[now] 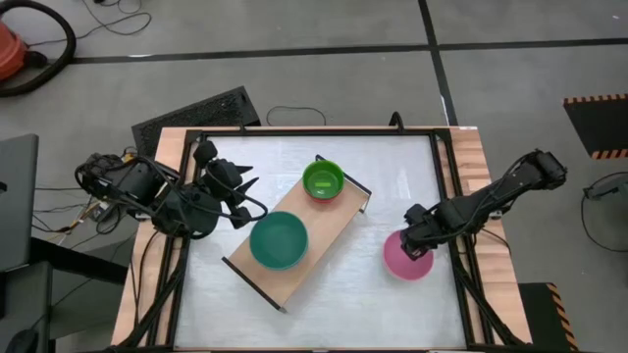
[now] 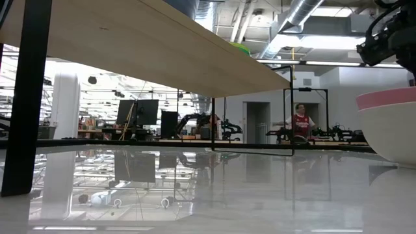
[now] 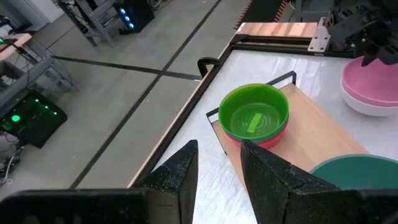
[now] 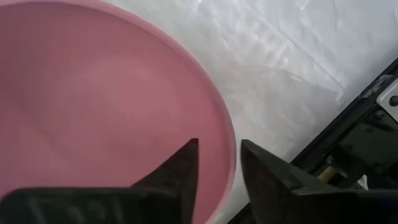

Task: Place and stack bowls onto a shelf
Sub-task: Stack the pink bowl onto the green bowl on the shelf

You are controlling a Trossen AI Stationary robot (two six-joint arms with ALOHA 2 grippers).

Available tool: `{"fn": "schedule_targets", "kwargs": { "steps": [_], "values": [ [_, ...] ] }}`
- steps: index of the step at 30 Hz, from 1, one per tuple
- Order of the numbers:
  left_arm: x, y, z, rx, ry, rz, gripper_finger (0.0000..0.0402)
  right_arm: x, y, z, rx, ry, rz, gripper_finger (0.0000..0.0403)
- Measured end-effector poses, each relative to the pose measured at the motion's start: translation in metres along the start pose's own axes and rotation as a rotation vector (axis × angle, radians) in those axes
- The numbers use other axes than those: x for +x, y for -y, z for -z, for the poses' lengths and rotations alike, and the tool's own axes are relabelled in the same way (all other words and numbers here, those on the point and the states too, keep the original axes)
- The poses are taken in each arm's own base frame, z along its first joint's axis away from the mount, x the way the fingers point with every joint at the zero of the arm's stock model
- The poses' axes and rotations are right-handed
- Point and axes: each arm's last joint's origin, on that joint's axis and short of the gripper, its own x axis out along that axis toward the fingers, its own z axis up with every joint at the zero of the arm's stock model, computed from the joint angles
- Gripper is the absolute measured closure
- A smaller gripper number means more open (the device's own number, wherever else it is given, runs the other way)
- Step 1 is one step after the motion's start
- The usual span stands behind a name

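**Mia:** What is on the big white tabletop (image 1: 324,294) right now?

**Ben:** The long wood shelf (image 1: 329,224) lies slanted in the middle; the teal bowl (image 1: 279,240) sits on one end of it; the small green bowl (image 1: 323,179) sits on the other end, and the left wrist view shows a red rim under it, so I think it is stacked in a red one; the pink bowl (image 1: 404,258) is off the shelf, on the tabletop near the right side.

**Mia:** So the pink one is next?

**Ben:** I think so; the right claw (image 4: 217,163) is at its rim, with one finger inside the bowl and one outside; the fingers are apart with the rim between them, so it is not pinched yet.

**Mia:** How does it do that well?

**Ben:** It needs to squeeze the rim snug so the bowl does not tip; then lift it high enough to clear the shelf edge; the teal bowl looks about the same size, so nesting the pink one in there seems a good fit.

**Mia:** And the other arm?

**Ben:** The left claw (image 3: 219,163) waits by the left end of the shelf, fingers a little apart, holding nothing; it is best kept out of the way.
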Motion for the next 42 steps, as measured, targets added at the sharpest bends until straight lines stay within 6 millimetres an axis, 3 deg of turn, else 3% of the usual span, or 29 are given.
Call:
{"fn": "schedule_targets", "kwargs": {
  "steps": [10,19,37,39,42],
  "values": [
    [0.000,0.000,0.000,0.000,0.000,-0.001,0.0292,0.000,0.000,0.000,-0.002,-0.008,0.003,0.0378],
    [0.000,0.000,0.000,0.000,0.001,-0.001,0.0292,-0.005,-0.002,0.000,0.036,-0.024,-0.021,0.0378],
    [0.009,-0.003,-0.008,0.010,0.003,0.044,0.0292,-0.056,-0.012,-0.005,0.027,-0.024,-0.184,0.0378],
    [0.012,-0.004,-0.009,0.010,-0.013,0.077,0.0292,-0.064,-0.019,-0.008,0.011,0.051,-0.266,0.0378],
    [0.016,-0.002,-0.012,0.055,-0.016,0.165,0.0292,-0.062,-0.011,-0.010,0.025,0.029,-0.218,0.0378]
  ]
}}
